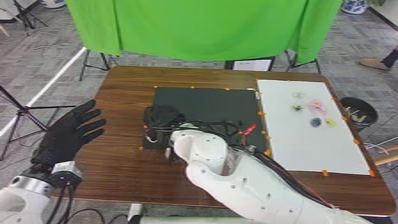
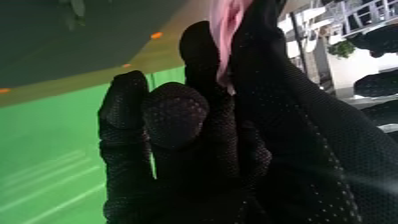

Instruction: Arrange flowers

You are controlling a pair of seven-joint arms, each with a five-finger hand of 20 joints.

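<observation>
Over the left part of the black mat [image 1: 213, 102] is my right hand [image 1: 164, 116], its back and wrist turned to the head camera. In the right wrist view, my right hand [image 2: 178, 117] pinches a thin pink flower [image 2: 229, 32] between thumb and fingers; its lower part is hidden by the glove. My left hand [image 1: 67, 135] is open above the table's left edge, holding nothing. On the white board [image 1: 311, 150] lie a pink flower [image 1: 317, 106], a yellow one [image 1: 331, 121], a dark bluish one [image 1: 315, 121], a green sprig [image 1: 298, 107] and a pale one [image 1: 299, 95].
The brown table [image 1: 124, 100] carries orange markers around the mat and board. A black bin [image 1: 358, 111] with things inside stands beyond the right edge. A green cloth [image 1: 204, 30] hangs behind the table. My right forearm spans the front right of the table.
</observation>
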